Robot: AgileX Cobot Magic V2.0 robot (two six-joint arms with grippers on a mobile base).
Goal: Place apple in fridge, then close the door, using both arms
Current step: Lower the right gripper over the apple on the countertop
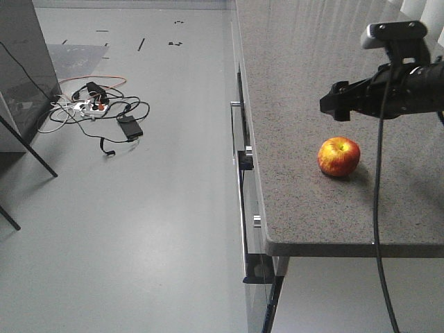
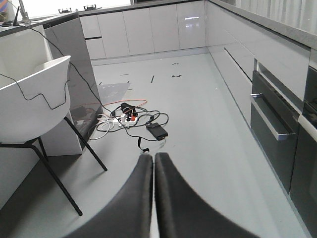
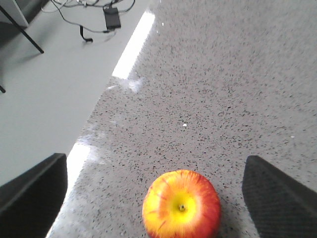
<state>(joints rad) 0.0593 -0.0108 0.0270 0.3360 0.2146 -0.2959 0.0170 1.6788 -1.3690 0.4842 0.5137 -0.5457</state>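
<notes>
Apple (image 1: 338, 157) sits on the speckled grey counter (image 1: 305, 62), toward its near-left corner. It is set back from the front edge and a bit further in from the left edge, upright, w/ the stem dimple facing up in the R wrist view (image 3: 181, 204). Bare stone all round it, nothing touching.

R gripper (image 1: 334, 104) hangs above the counter just behind the apple, no contact. From its own cam (image 3: 154, 161) the jaws stand wide apart. One dark finger (image 3: 34, 191) is out toward the counter's left edge, the other is well inboard, and the apple is centred btwn their lines but clear of both pads. A black cable drops from the arm past the front edge.

L gripper (image 2: 153, 161) is off the counter, over the grey floor (image 1: 139, 222), jaws pressed together w/ nothing btwn them. Ahead of it lies a tangle of cables and a power strip (image 2: 131, 118), and a white shell chair (image 2: 34, 99) stands to one side. Drawer fronts w/ bar handles (image 1: 237, 104) run below the counter's left edge. Floor beside them is open up to the cables.
</notes>
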